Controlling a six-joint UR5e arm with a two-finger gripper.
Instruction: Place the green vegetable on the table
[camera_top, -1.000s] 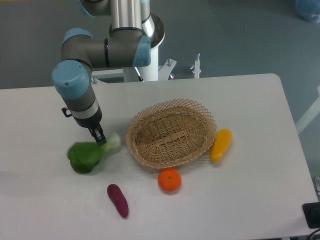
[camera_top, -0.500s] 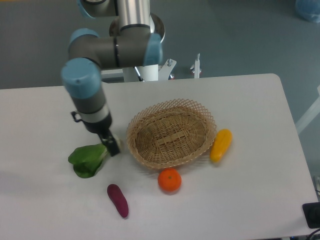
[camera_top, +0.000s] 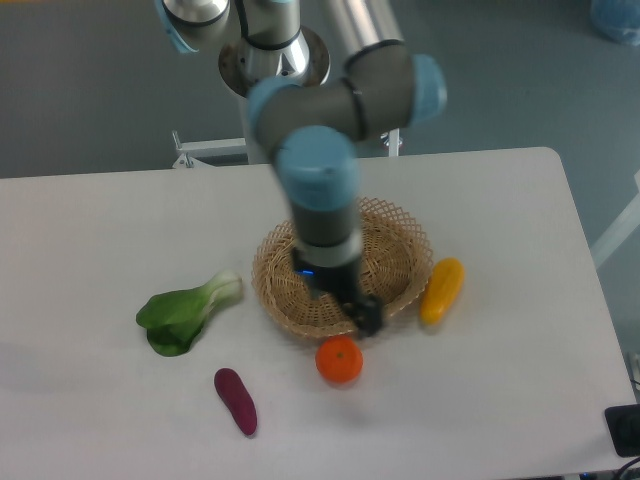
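Lying on the table (camera_top: 90, 220) at the left: one green vegetable (camera_top: 187, 312), flat on the surface, stem end pointing right, unchanged in position since half a second ago. Near it sits one purple vegetable (camera_top: 236, 401). At centre, one wicker basket (camera_top: 400, 245) is partly hidden by the arm. One orange (camera_top: 339, 360) sits nearer; one yellow vegetable (camera_top: 441, 290) is at right. The gripper (camera_top: 366, 316), previously at the stem, now hangs over the basket's near rim, holding nothing; its jaw opening cannot be determined.

The leafy vegetable (camera_top: 188, 313) lies on the surface (camera_top: 90, 230), left of the basket (camera_top: 400, 240). The gripper (camera_top: 366, 318) is over the basket's front rim, behind the round fruit (camera_top: 339, 360).
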